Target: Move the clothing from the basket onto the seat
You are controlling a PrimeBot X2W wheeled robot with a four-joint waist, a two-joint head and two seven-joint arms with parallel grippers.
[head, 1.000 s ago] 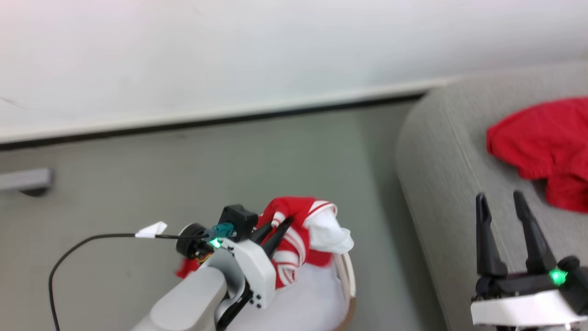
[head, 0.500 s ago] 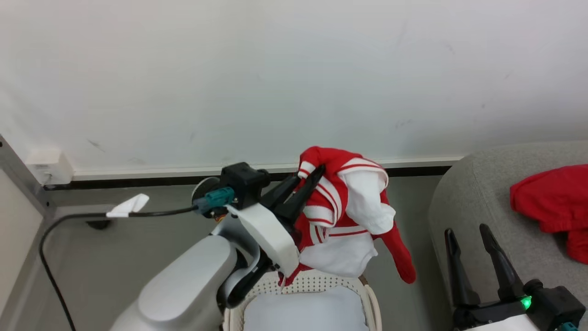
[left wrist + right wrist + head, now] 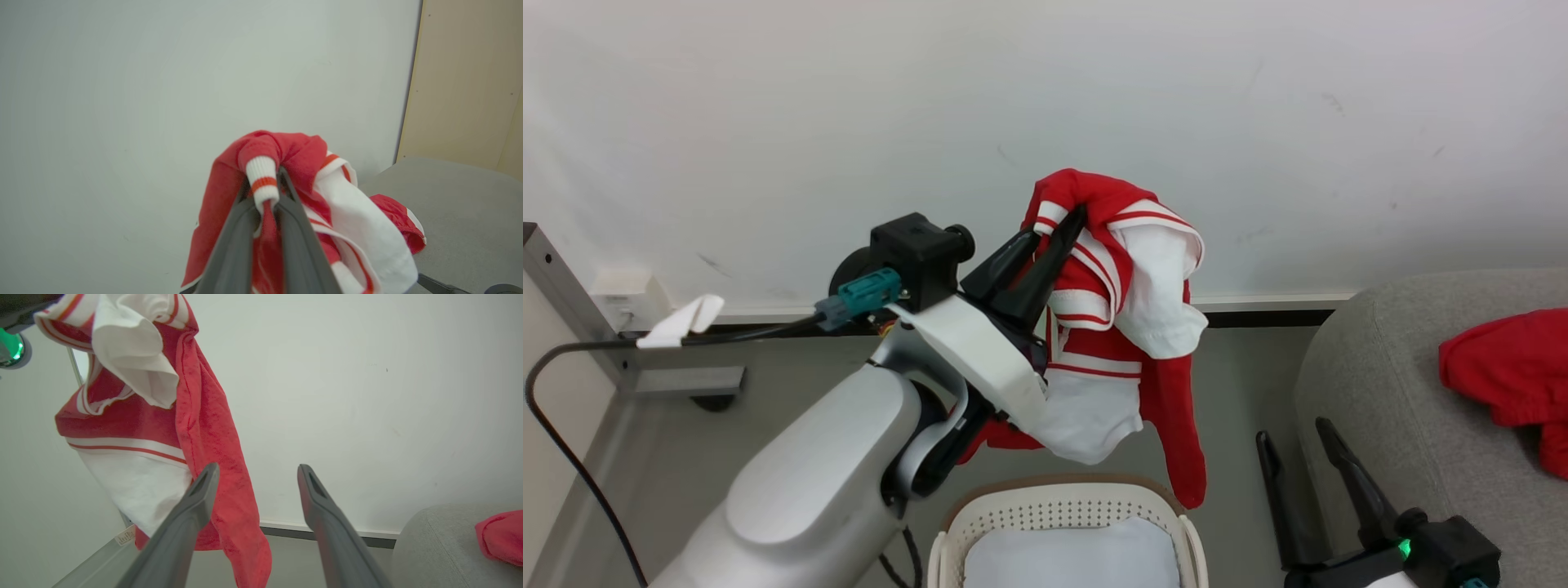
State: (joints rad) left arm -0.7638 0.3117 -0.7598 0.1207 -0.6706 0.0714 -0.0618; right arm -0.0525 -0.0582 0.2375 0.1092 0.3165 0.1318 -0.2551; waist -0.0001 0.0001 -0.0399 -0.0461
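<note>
White wall [image 3: 768, 122] backs everything, with a dark baseboard [image 3: 1274, 317] and grey floor [image 3: 1241, 392] beneath. A small white tag [image 3: 124, 535] sits just beside the hanging cloth's lower edge in the right wrist view. Its print is too small to read, and I cannot tell whether it is attached. A white tape flag [image 3: 678, 320] wraps the black cable [image 3: 572, 465].

The left gripper [image 3: 1058, 227] is clamped on a red-and-white garment [image 3: 1160, 286], which dangles in the air above the basket [image 3: 1062, 510], clear of its rim. A pale pad [image 3: 1070, 555] lies inside the basket. The left wrist view shows the pinch closely: the fingers [image 3: 233, 245] squeeze a ribbed white cuff with one red stripe. It also shows a beige panel [image 3: 461, 81] behind the seat [image 3: 1380, 384].

A second red garment [image 3: 1503, 367] lies on the seat. The right gripper [image 3: 1293, 430] hangs beside the seat's edge, fingers spread and holding nothing. In its own view a long red sleeve drapes past one finger.
</note>
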